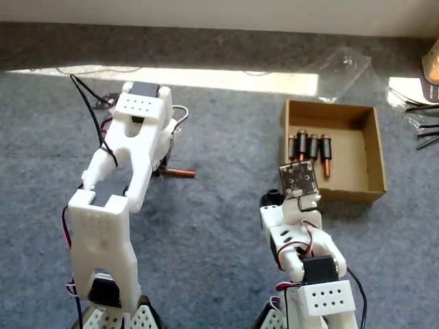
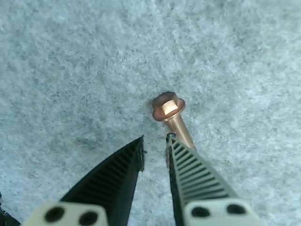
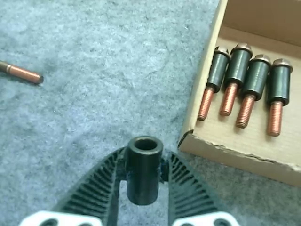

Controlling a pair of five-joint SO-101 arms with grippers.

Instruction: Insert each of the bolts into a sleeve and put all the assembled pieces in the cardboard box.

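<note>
Sprawling grey carpet point(image 1: 219, 233), sunlit strip point(image 1: 226, 79) beyond.

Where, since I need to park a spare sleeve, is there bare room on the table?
Bare grey surface lies between the loose bolt and the cardboard box. The box's right half is also free; its left is crowded with four assembled pieces.

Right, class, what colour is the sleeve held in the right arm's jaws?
Plain black; the short cylindrical sleeve shows best in the right wrist view.
</note>
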